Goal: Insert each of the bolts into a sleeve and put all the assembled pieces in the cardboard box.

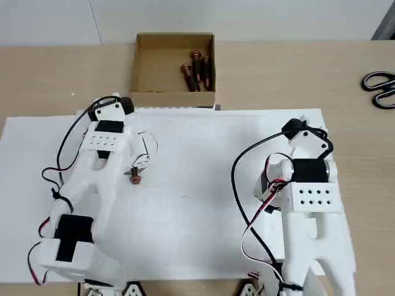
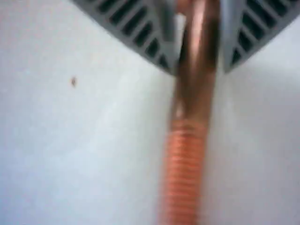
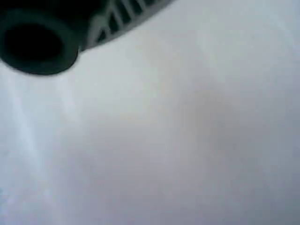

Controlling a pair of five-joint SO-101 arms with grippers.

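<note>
The cardboard box sits at the far side of the wooden table, just beyond a white sheet. A few copper-coloured assembled pieces lie in its right half. Over the sheet's left part, the left gripper is clamped narrowly on the smooth shank of a copper bolt, threaded end pointing away from it. The right gripper hangs close over the sheet's right part, beside a dark ring-shaped thing; whether it grips anything I cannot tell.
</note>
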